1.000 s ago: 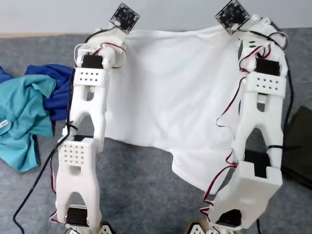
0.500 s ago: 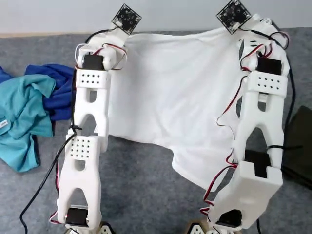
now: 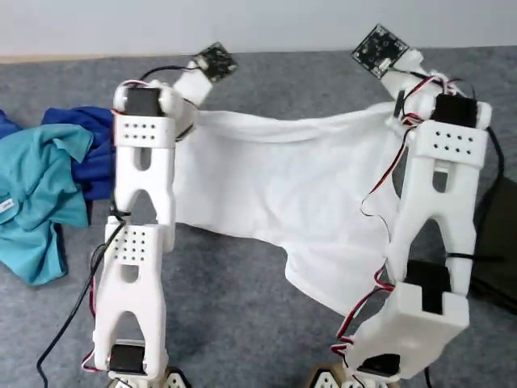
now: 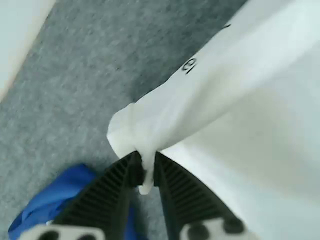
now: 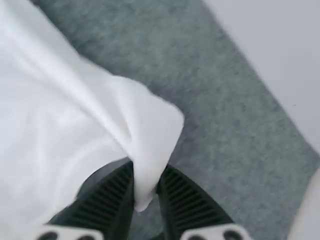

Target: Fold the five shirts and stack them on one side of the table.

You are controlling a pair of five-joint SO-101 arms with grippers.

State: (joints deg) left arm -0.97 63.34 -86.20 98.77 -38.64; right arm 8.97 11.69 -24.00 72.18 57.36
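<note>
Swallowing shirt (image 3: 283,186) corners: left tool (image 4: 145,169), right tool (image 5: 145,184).

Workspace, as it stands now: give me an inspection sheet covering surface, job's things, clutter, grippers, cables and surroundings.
Surface: grey felt-like table cover.
Job's things: white cloth shirt spread between the arms, its far edge raised; crumpled teal shirt lying over a crumpled blue shirt beside the left arm.
Clutter: dark cloth item at the edge by the right arm; kind unclear.
Grippers: left gripper and right gripper each shut on a far corner of the white shirt.
Cables: red-and-white wires along the right arm; black cable by the left arm.
Surroundings: pale wall beyond the table.
</note>
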